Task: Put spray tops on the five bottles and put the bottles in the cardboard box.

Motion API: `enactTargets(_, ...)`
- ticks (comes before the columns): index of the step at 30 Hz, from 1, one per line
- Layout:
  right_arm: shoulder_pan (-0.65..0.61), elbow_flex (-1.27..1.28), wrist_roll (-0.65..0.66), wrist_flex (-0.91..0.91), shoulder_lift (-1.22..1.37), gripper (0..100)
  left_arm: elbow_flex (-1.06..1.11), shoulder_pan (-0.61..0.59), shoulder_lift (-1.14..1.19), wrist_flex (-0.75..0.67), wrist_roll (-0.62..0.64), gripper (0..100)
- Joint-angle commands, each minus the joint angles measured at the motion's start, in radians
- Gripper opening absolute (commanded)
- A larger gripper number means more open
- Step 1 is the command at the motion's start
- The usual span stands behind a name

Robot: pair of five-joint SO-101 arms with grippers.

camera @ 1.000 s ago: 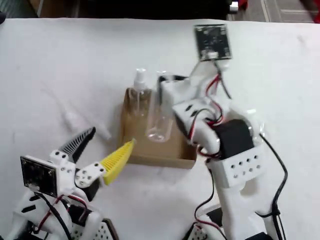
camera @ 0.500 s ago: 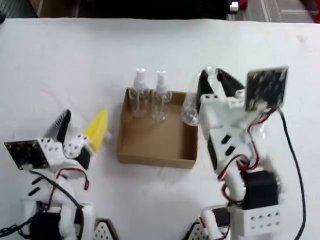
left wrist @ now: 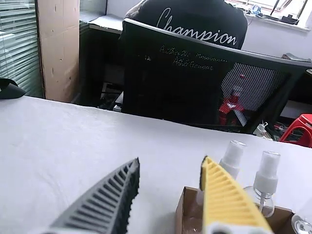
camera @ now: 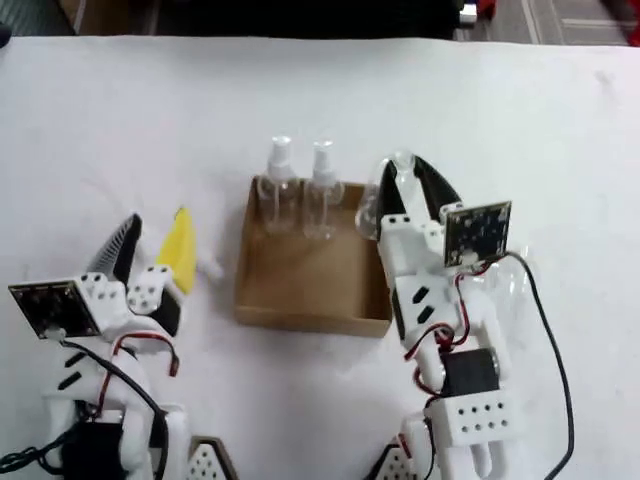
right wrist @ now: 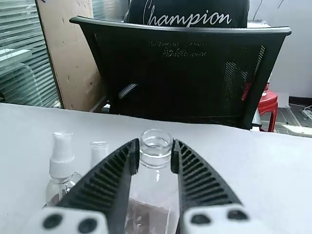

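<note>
Pinching the neck of an uncapped bottle, the right tool holds it upright at the right wall of the cardboard box, near its far right corner. The loose spray top it needs lies on the counter past the box's left wall, just beside the spread left tool, the nearer one.

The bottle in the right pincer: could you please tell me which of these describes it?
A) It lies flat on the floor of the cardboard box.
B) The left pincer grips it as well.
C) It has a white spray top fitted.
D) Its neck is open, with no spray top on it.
D: in the right wrist view the bottle clamped in the right pincer ends in a bare, open neck with no spray top.
</note>
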Motion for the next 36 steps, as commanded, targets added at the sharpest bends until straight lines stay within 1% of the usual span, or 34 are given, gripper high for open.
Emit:
enactTargets(1,-0.004,0.069,0.017,-0.173,-0.016,1.6,0.0,-0.008,0.002,-0.023,0.012,19)
enactTargets(9,-0.005,0.147,0.017,-0.291,0.013,1.6,0.021,-0.005,0.002,-0.031,0.012,19)
enactTargets(15,-0.007,0.109,0.015,-0.443,0.249,1.6,0.025,-0.005,0.002,-0.031,0.012,19)
enactTargets(19,-0.005,0.06,0.008,-0.487,0.398,1.6,0.026,-0.005,0.002,-0.031,0.012,19)
enactTargets(23,-0.013,0.055,0.015,-0.57,0.466,1.6,0.026,-0.008,0.002,-0.031,0.012,19)
enactTargets(25,-0.013,0.055,0.017,-0.584,0.483,1.6,0.026,-0.008,0.002,-0.031,0.012,19)
enactTargets(29,-0.013,0.055,0.087,-0.59,0.538,1.6,0.028,-0.008,0.002,-0.031,0.012,19)
enactTargets(36,-0.016,0.052,0.061,-0.751,0.671,1.6,0.029,-0.008,0.002,-0.029,0.012,19)
